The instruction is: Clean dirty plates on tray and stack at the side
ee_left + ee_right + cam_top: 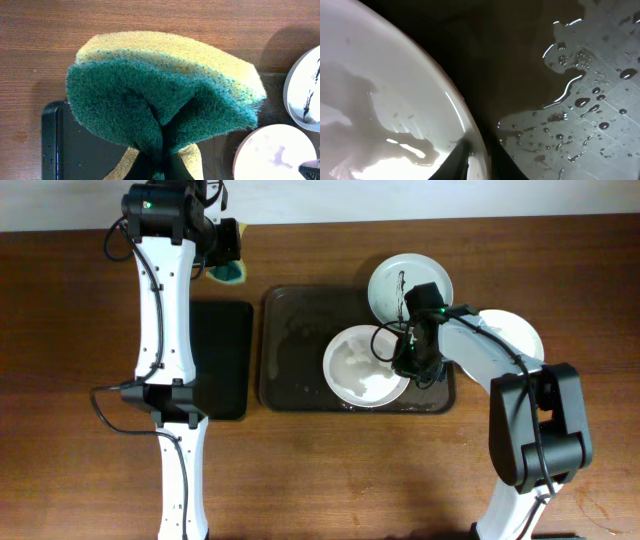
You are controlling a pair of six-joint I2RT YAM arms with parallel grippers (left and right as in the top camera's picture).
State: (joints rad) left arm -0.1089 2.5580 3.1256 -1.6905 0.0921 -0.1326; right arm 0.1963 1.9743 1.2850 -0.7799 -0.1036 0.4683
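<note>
- At the right-hand rim of the wet plate (362,366), my right end effector (406,362) is still closing on it; the right wrist view shows the white edge between my two fingers (454,165).
- That wet plate lies inside the tray (292,330), in its right half, toward the near edge. Its face is white with a watery sheen.
- Water films and droplets cover the tray floor beside the plate, seen clearly from the right wrist.
- The streaked plate (392,280) sits at the tray's far right corner, overlapping the rim. A dark streak runs down its middle.
- The third plate (518,332) rests on the bench (330,470) just to the right of the tray. My right arm crosses over it and hides part of it, so I cannot tell how clean its face is.
- My left end effector (161,165) is closed on a sponge (165,95), folding it so that the green scouring side faces the wrist camera and the yellow side lies behind.
- From overhead, the sponge hangs above the bench near the far edge, just beyond the far right corner of the black tray (222,360).
- The black tray lies on the bench to the left of the tray, near it but apart.
</note>
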